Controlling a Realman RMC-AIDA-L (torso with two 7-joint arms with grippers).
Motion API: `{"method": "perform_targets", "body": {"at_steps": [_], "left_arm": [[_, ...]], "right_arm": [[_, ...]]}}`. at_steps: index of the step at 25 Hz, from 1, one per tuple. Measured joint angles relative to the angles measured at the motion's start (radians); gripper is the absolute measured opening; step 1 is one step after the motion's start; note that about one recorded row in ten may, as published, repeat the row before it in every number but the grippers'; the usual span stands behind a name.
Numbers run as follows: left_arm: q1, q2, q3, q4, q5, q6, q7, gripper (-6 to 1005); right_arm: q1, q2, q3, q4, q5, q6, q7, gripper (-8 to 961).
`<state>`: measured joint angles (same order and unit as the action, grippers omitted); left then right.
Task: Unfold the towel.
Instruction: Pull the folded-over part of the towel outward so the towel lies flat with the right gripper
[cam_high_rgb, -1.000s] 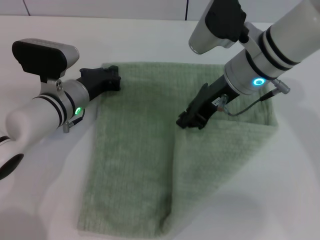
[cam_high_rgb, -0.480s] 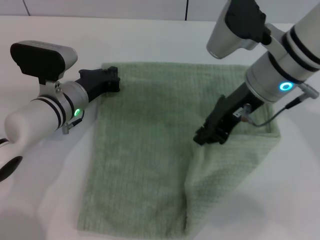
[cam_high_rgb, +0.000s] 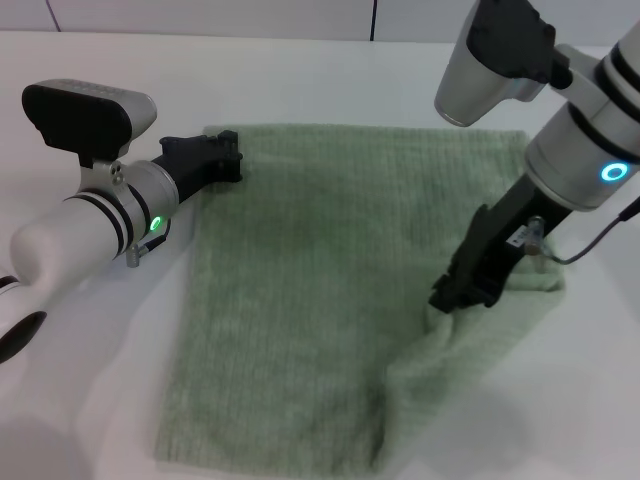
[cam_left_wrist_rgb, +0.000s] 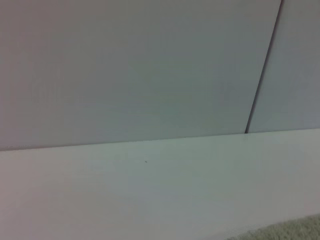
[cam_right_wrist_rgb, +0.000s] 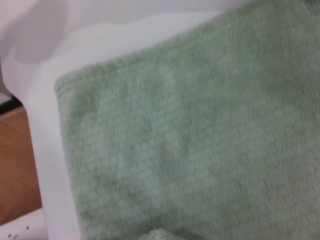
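The pale sage-green towel (cam_high_rgb: 300, 300) lies on the white table (cam_high_rgb: 90, 380) with its right part still folded over as a bunched flap (cam_high_rgb: 450, 350). My right gripper (cam_high_rgb: 455, 298) is shut on the flap's edge at the right side of the towel, holding it well above the lower layer. My left gripper (cam_high_rgb: 228, 160) rests at the towel's far left corner and appears shut on it. The right wrist view shows the towel (cam_right_wrist_rgb: 190, 140) close up. In the left wrist view only a sliver of the towel (cam_left_wrist_rgb: 300, 231) shows.
The table's edge and brown floor (cam_right_wrist_rgb: 15, 165) show in the right wrist view. A grey wall (cam_left_wrist_rgb: 140, 70) stands behind the table's far edge. White table surface (cam_high_rgb: 590, 400) lies to the right of the towel.
My right gripper has moved right and toward me, dragging the folded flap with it. More of the lower layer is uncovered. The left arm has not moved.
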<state>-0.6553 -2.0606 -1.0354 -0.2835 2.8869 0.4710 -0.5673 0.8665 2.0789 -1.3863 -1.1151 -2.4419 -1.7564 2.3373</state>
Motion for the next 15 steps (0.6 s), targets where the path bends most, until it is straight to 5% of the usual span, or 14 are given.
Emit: {"method": "perform_targets", "body": {"at_steps": [15], "left_arm": [[-0.001,0.001,-0.012,-0.002,0.0,0.0,-0.001,28]], "right_arm": [[0.039,0.0,-0.006,-0.11,-0.016,-0.245,0.113,90]]}}
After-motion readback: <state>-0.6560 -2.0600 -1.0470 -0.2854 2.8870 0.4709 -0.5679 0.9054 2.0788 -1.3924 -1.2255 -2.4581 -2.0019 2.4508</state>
